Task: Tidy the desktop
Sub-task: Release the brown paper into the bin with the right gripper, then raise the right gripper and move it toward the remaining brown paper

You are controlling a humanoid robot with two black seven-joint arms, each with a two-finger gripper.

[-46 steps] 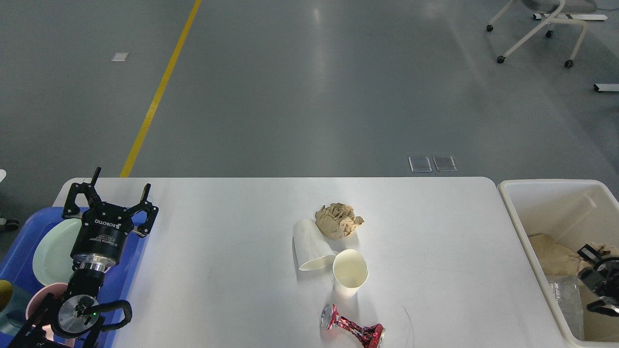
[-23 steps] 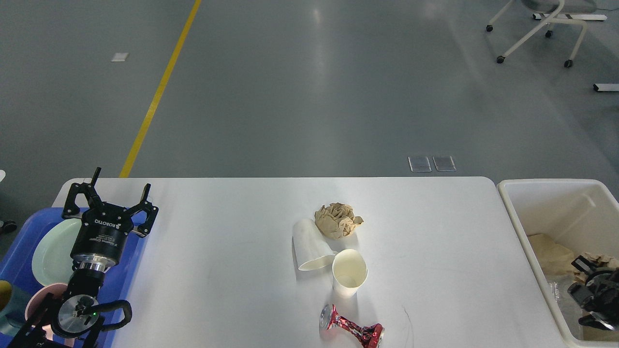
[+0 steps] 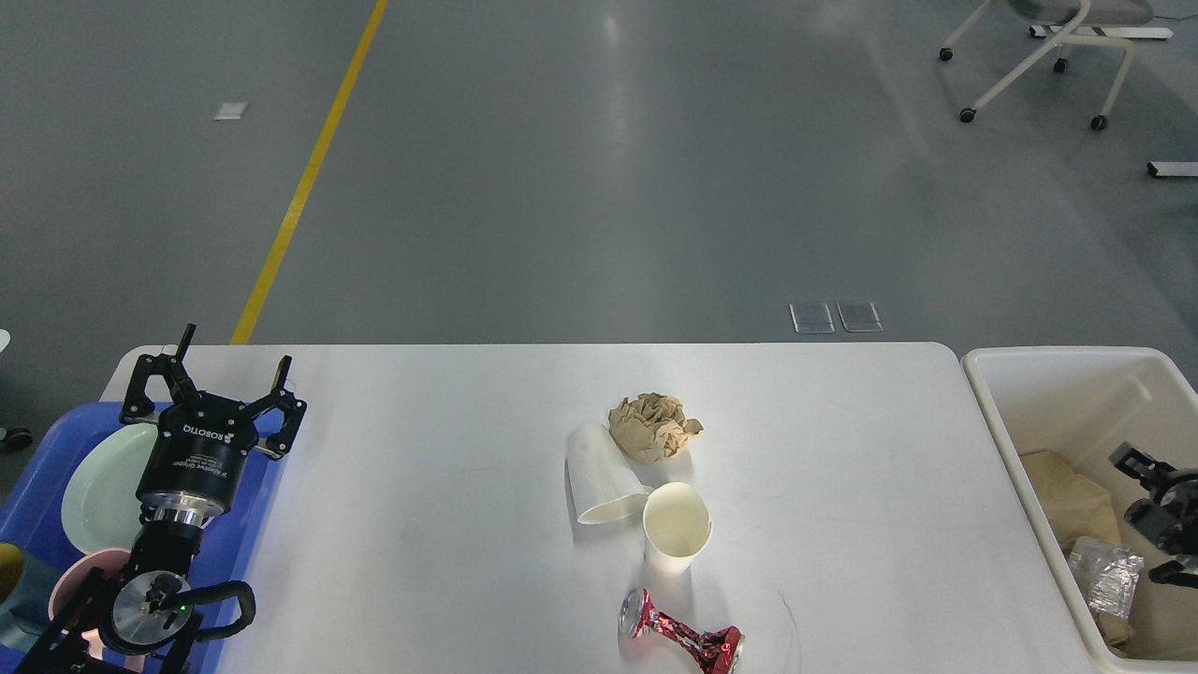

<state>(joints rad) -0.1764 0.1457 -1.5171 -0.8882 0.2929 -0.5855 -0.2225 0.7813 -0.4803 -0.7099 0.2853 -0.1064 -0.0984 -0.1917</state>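
The white desktop (image 3: 449, 449) carries a crumpled brown paper ball (image 3: 653, 427). In front of it are a white paper cup lying on its side (image 3: 599, 476), an upright paper cup (image 3: 676, 526) and a crushed red can (image 3: 681, 638) near the front edge. My left gripper (image 3: 217, 370) is open and empty above the far right corner of the blue tray (image 3: 253, 524). My right gripper (image 3: 1156, 515) is at the right edge, inside the cream-white bin (image 3: 992, 393). Its fingers are apart with nothing between them.
The blue tray holds a pale green plate (image 3: 98, 487) and a pink bowl (image 3: 75, 580). The bin holds brown paper (image 3: 1062, 496) and crumpled clear plastic (image 3: 1104, 573). Beyond the table is grey floor with a yellow line (image 3: 309, 178) and a wheeled chair base (image 3: 1039, 56).
My right gripper shifted within the bin, first lower, then back up. The crumpled brown paper by its fingers is gone from there; clear plastic still shows below it. The left arm has not moved.
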